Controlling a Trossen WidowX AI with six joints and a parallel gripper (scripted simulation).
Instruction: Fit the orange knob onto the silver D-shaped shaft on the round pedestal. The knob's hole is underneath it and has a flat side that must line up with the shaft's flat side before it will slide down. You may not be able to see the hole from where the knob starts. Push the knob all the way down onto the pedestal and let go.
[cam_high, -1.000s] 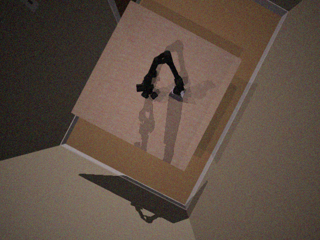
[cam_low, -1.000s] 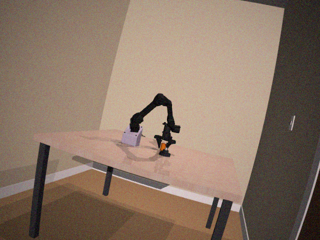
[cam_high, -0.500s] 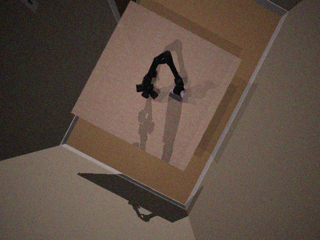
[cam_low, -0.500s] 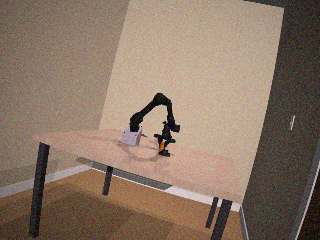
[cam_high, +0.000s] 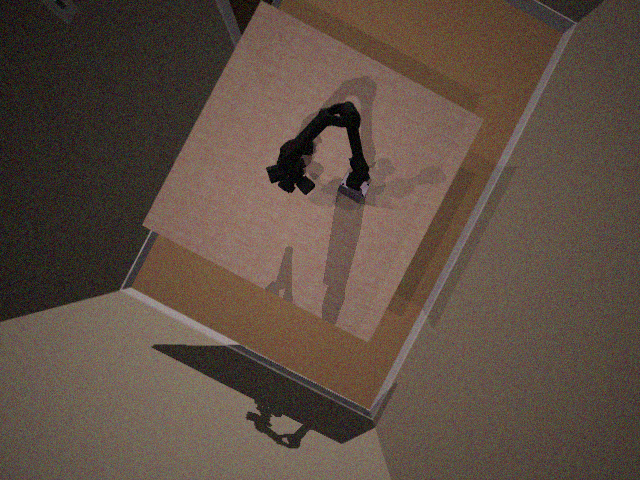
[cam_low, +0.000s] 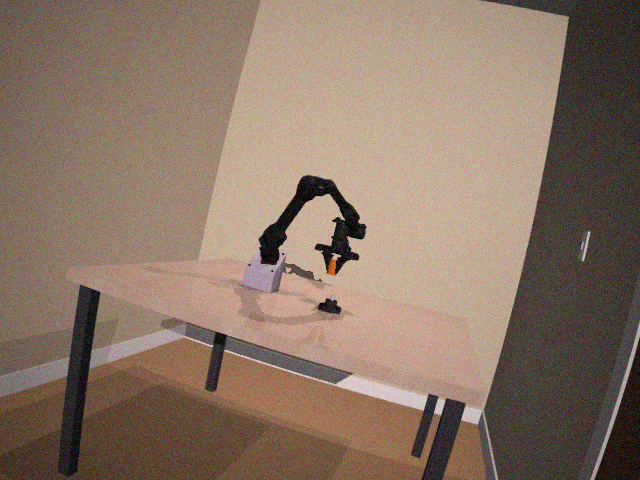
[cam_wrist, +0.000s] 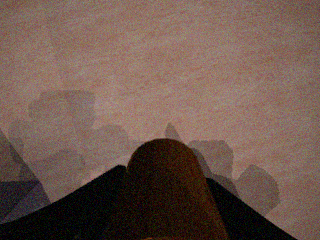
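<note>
The orange knob (cam_low: 331, 267) (cam_wrist: 167, 190) is held upright between the fingers, in the air above the table. My gripper (cam_low: 332, 268) is shut on it; in the wrist view a dark finger presses on each side of the knob. The black round pedestal (cam_low: 329, 308) stands on the table below the knob, with a gap between them, and its small silver shaft (cam_low: 332, 298) points up. The shaft's flat side is too small to make out. The knob's underside and hole are hidden. In the top view the arm covers the knob and pedestal.
The pale table top (cam_high: 248, 118) (cam_low: 403, 330) carries the arm's lilac base block (cam_low: 263, 276) (cam_high: 353, 193), behind and left of the pedestal in the exterior view. Shadows of the arm fall across the table.
</note>
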